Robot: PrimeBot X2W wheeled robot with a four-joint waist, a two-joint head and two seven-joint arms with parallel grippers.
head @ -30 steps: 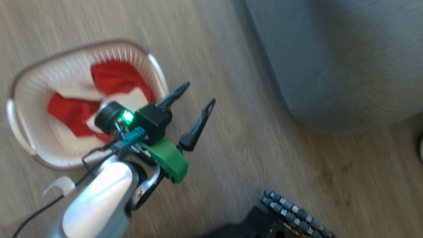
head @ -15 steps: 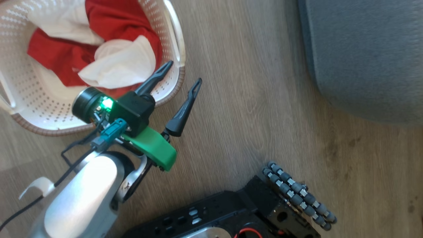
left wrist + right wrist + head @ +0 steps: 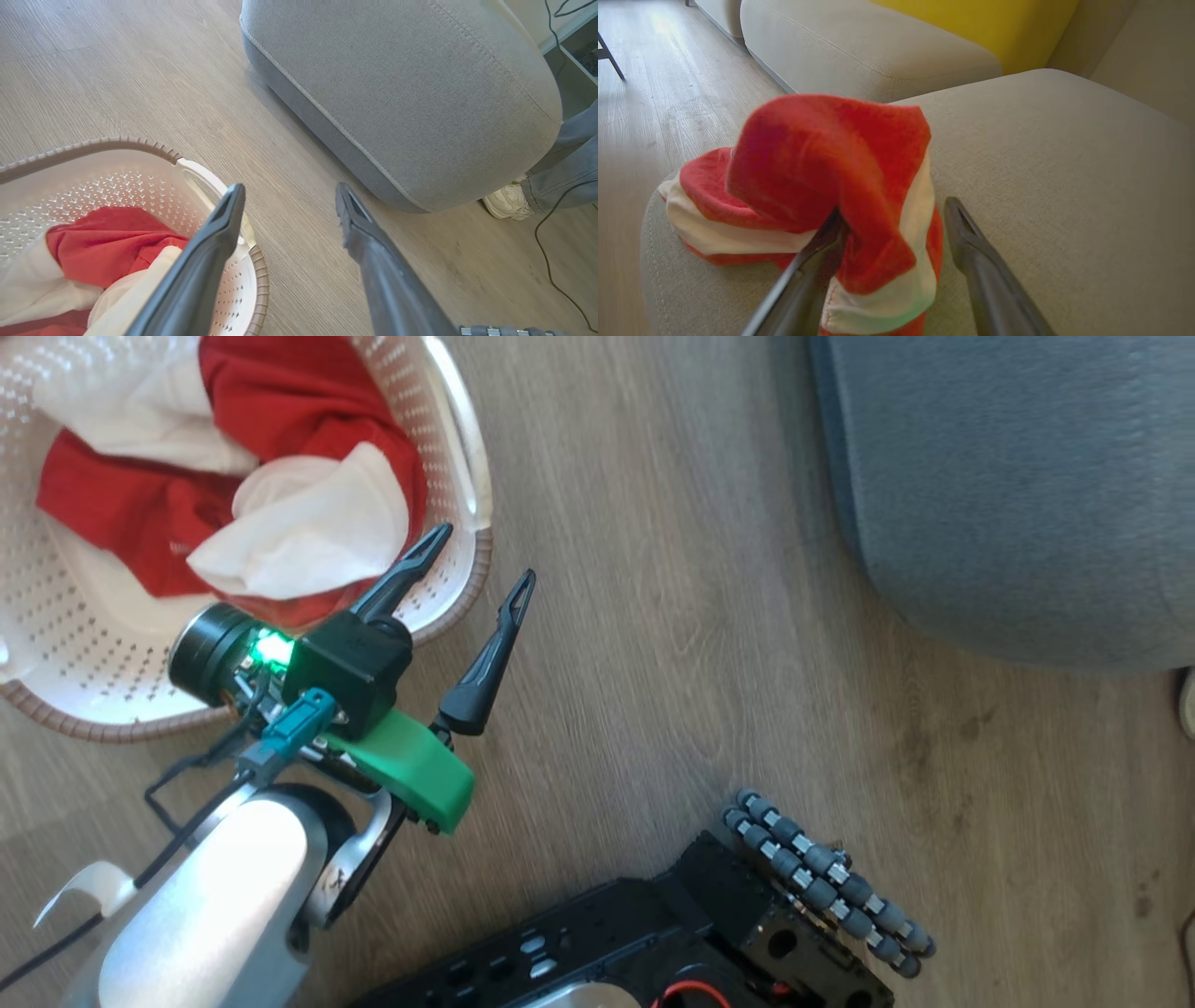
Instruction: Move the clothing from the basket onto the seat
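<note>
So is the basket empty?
No, not empty. Red and white clothing lies bunched inside the white perforated basket.

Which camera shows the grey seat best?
Left wrist view: the seat shows top, side and stitched seam. Head view catches one rounded corner; right wrist view, its top close up, red clothing on it.

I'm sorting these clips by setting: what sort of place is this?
Probably a home living room: a wood-look floor, a big grey upholstered seat like a sofa section, and a laundry basket of red clothing.
</note>
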